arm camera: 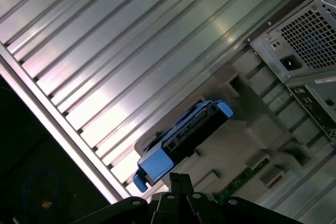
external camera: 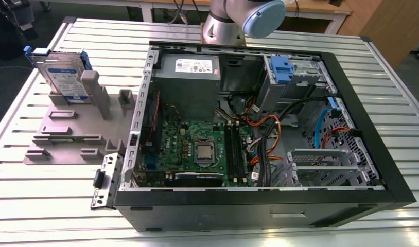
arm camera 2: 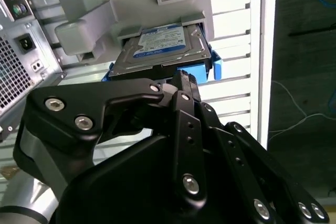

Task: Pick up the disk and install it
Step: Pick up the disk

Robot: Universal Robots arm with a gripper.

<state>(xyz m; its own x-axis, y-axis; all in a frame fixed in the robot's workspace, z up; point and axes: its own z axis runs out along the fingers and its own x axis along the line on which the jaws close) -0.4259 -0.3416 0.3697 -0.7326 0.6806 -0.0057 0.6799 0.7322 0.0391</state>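
Claw (arm camera 2: 181, 82) fingertips look pressed together, nothing between them, so it grips nothing. Same read in the first wrist view: claw (arm camera: 178, 179) tips form 1 narrow black point.

Claw points at the disk (arm camera 2: 163, 48) and sits near it. A small gap shows between the tips and the disk's blue frame, no contact seen.

Disk is not installed. It stands on edge in a slot of the grey fixture (arm camera 2: 131, 3), white-and-blue label visible, blue carrier frame round the edges. In the first wrist view the disk (arm camera: 184, 140) shows its dark edge w/ blue frame ends sticking out of the fixture (arm camera: 247, 129).

In the exterior view the disk (external camera: 62, 77) is upright at the far end of the fixture (external camera: 72, 134), at the exterior view's left of the PC case (external camera: 264, 118) and apart from it. Fixture lies flat on the slatted metal bench (external camera: 31, 185), just beside the case wall.

Case lies on its side, cover off. Inside it: grey PSU (external camera: 189, 85), green mobo (external camera: 195, 144), blue tab (external camera: 281, 69) at the drive bay, plus orange and blue cables. Arm (external camera: 240, 20) base sits behind the case.
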